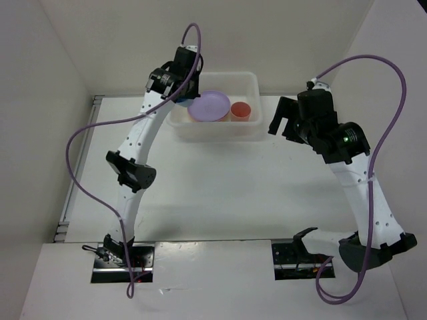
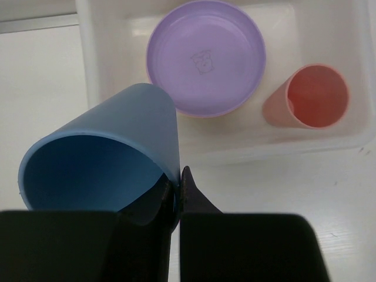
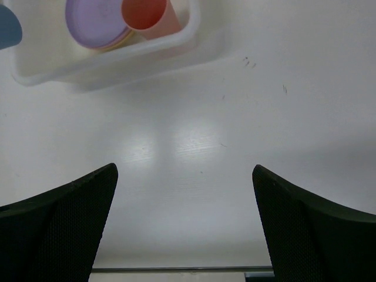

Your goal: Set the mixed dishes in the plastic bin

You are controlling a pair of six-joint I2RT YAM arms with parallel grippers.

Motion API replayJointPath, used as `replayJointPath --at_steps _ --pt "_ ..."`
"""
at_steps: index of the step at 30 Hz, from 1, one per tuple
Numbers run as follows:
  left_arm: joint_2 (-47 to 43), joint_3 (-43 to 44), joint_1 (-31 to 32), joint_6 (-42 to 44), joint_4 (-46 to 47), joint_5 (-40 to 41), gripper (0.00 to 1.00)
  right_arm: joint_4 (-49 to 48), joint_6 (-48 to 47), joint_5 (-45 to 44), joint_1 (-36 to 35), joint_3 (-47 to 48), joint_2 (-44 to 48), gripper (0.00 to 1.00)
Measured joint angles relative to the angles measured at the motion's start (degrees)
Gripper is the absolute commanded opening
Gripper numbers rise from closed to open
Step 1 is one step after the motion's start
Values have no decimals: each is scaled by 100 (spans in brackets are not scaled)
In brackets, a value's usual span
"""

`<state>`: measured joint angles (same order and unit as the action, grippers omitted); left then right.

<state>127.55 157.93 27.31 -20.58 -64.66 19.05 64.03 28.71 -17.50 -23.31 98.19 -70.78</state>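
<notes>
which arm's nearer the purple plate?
Left. Left arm holds the blue cup at the left edge of the bin, beside the purple plate; right arm sits beyond its right end.

Blue cup [image 3: 7,26] half outside the right wrist view, mostly behind the left pincer [image 2: 177,194] from above.

White links [image 1: 143,130], black joints [image 1: 133,175], purple cables [image 1: 67,155]; black left hand [image 2: 177,185] and right hand [image 3: 185,167]; one green light [image 1: 345,139]

Pastels against a milky-white bin [image 2: 87,53]
A plain blue cup [image 2: 100,153], a lilac plate [image 2: 205,56] with a faint grey print, maybe a face, and a coral cup [image 2: 311,97].
</notes>
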Motion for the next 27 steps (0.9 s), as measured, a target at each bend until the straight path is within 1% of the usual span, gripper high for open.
replayJointPath --at_steps 3,9,14,19,27 --pt "511 295 -66 90 -15 -46 0 -101 -7 190 258 -560 289 100" --pt "1110 623 -177 111 22 -50 0 -328 -118 476 632 -973 518 100" --pt "1537 671 -201 116 37 -120 0 -494 -160 699 708 -1202 575 100" --pt "1928 671 -308 116 35 -378 0 -540 -162 824 710 -1504 581 100" --pt "2205 671 -516 118 -15 -588 0 -625 -155 914 713 -1720 584 100"
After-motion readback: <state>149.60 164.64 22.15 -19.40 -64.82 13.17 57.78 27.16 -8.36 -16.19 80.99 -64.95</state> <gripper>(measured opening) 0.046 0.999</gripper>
